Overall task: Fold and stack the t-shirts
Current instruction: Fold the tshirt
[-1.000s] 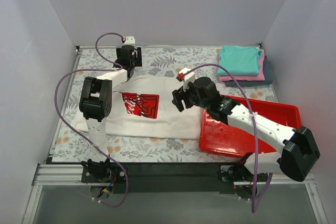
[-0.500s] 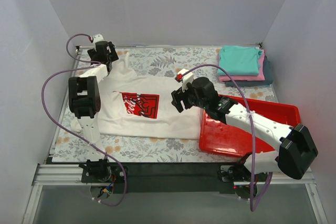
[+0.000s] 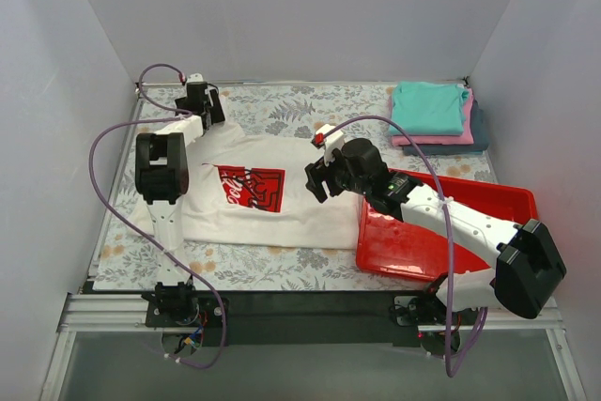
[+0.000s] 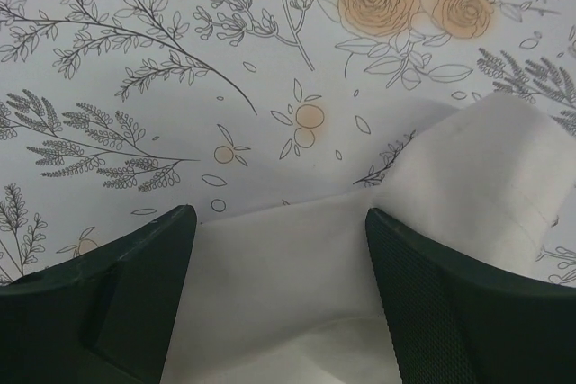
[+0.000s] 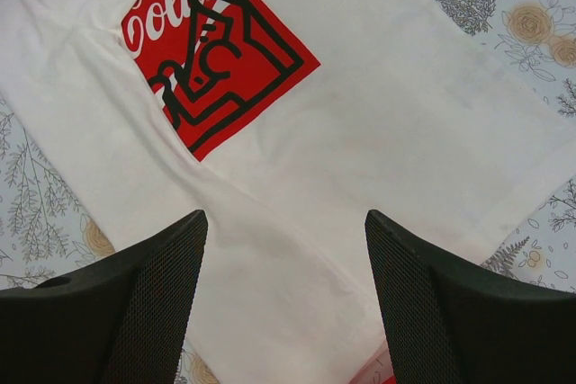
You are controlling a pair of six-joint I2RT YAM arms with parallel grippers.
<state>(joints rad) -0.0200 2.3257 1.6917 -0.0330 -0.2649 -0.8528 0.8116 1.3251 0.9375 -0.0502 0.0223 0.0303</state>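
The white t-shirt point(image 3: 300, 204) with a red logo point(image 3: 252, 187) lies spread face up on the floral table. My left gripper point(image 3: 204, 108) is open at the shirt's far left corner; in the left wrist view point(image 4: 279, 258) white cloth point(image 4: 270, 294) lies between the spread fingers, with a sleeve end point(image 4: 486, 177) to the right. My right gripper point(image 3: 317, 176) is open and empty above the shirt's right part; its wrist view point(image 5: 283, 258) shows the shirt point(image 5: 396, 132) and logo point(image 5: 216, 51) below. The folded teal tee point(image 3: 427, 105) tops a pink one point(image 3: 465, 133) and a dark one point(image 3: 479, 138) at the far right.
A red plastic tray point(image 3: 507, 204) sits at the near right under my right arm, its left edge beside the shirt; its corner shows in the right wrist view point(image 5: 382, 375). White walls close in the left, back and right sides.
My left gripper swung out to the far left corner drawing the sleeve up and outward, then came back a little right; the sleeve now lies lower. The right gripper barely moved.
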